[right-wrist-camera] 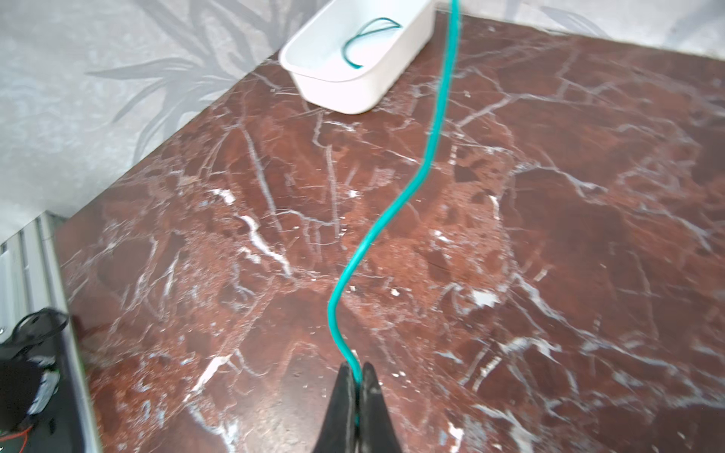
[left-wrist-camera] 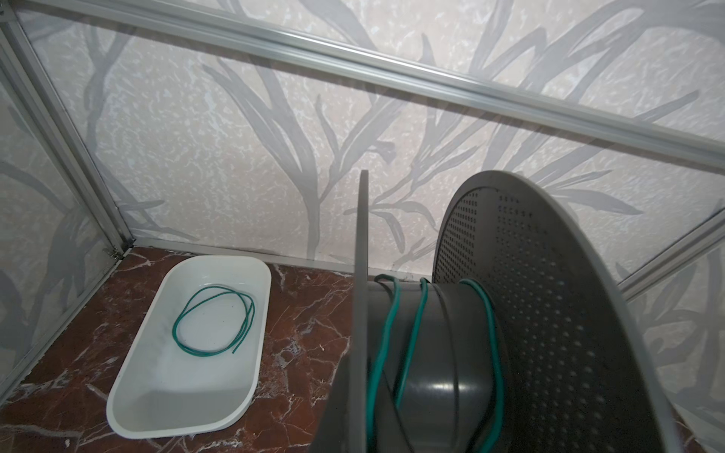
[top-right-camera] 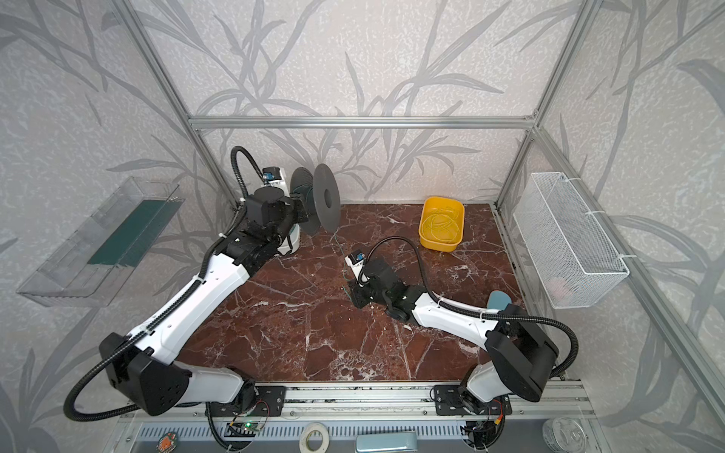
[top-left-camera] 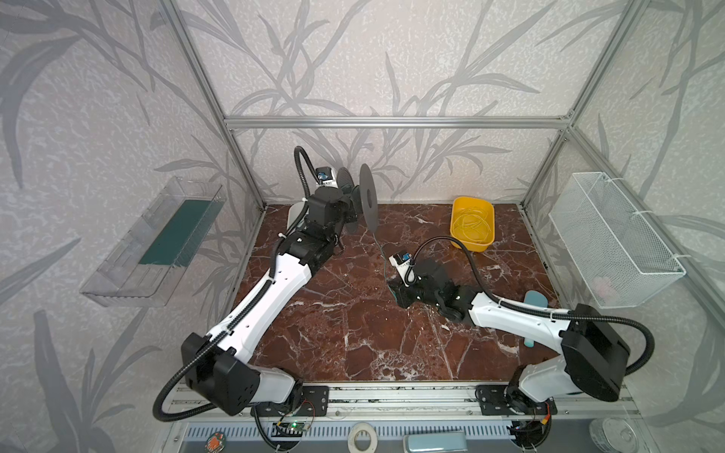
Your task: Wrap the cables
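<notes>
Cable (right-wrist-camera: 395, 204) ran from spool (top-left-camera: 368, 200) to right fingers (right-wrist-camera: 340, 408), clamped on it. Left fingers (top-right-camera: 301, 215) were clenched on the spool.

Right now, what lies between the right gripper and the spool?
Only the cable: pinched in the right gripper, it runs over the table, clear in the right wrist view; in a top view it reaches the spool.
</notes>
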